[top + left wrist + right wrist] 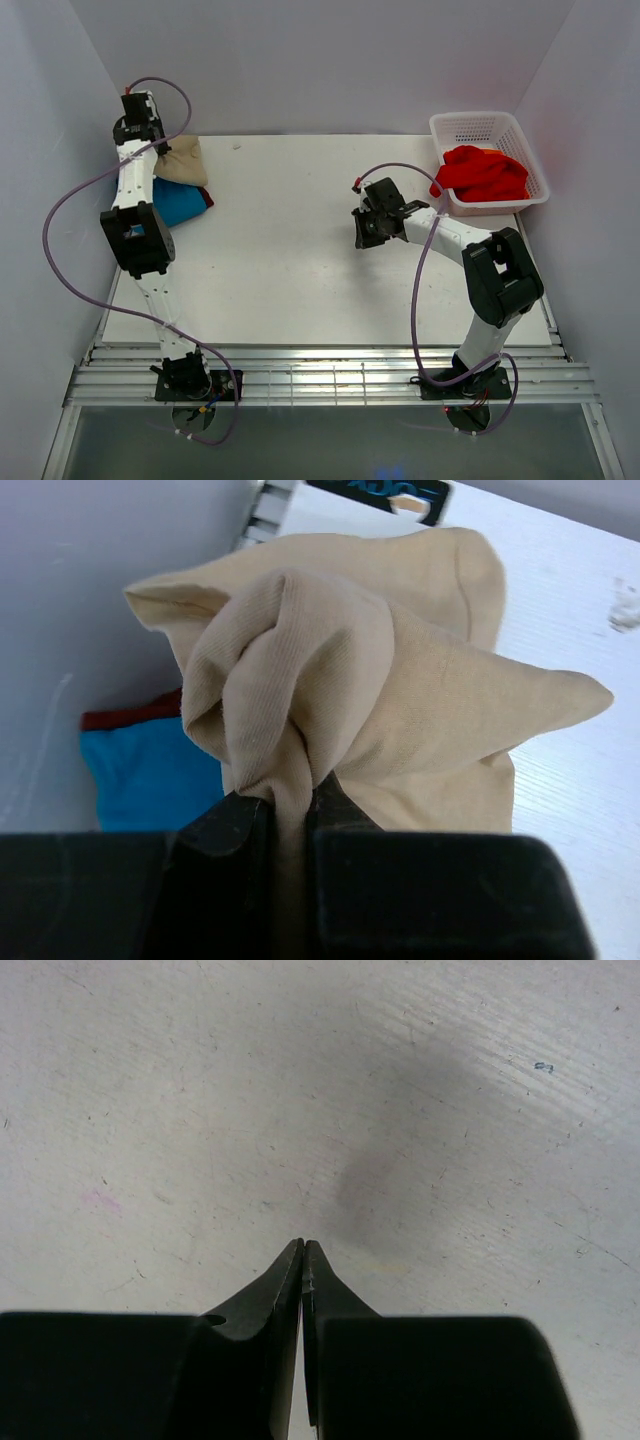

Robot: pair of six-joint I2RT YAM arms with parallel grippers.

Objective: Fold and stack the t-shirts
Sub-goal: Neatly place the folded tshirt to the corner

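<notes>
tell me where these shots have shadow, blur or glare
Top external: even soft light, sharp all over, no glare. Left wrist: the tan-beige t-shirt is crisp enough to show its knit, while the left claw shut on it is near-black. Right wrist: a soft grey shadow lies on the table ahead of the shut right claw; the scratches are in focus.

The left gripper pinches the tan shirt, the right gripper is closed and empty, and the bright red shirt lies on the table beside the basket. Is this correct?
One error: the bright red shirt lies inside the white basket, not beside it on the table, as the top external view shows. The rest is right.
</notes>
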